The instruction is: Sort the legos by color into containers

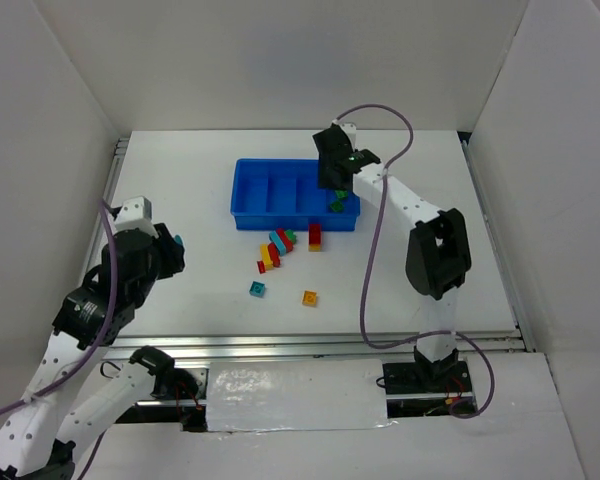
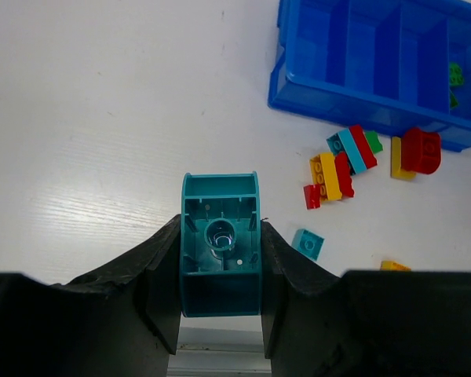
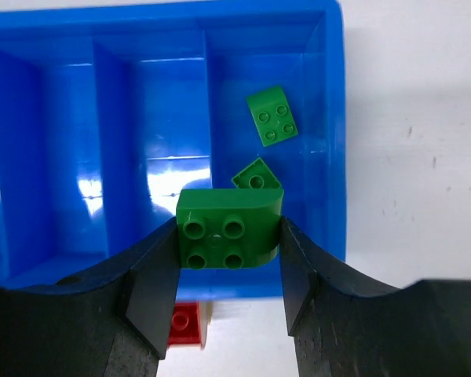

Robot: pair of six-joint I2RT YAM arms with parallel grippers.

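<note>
Top external: right pincer (image 1: 337,192), extended over tray (image 1: 251,196), grips green brick (image 3: 228,229); left pincer (image 2: 220,263) grips teal brick (image 2: 220,224).

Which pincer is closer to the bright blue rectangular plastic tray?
Right. The right pincer hangs over the tray's right-end compartment, gripping a green plastic brick. The left pincer is off to the tray's left, over the white table, gripping a teal plastic piece.
</note>
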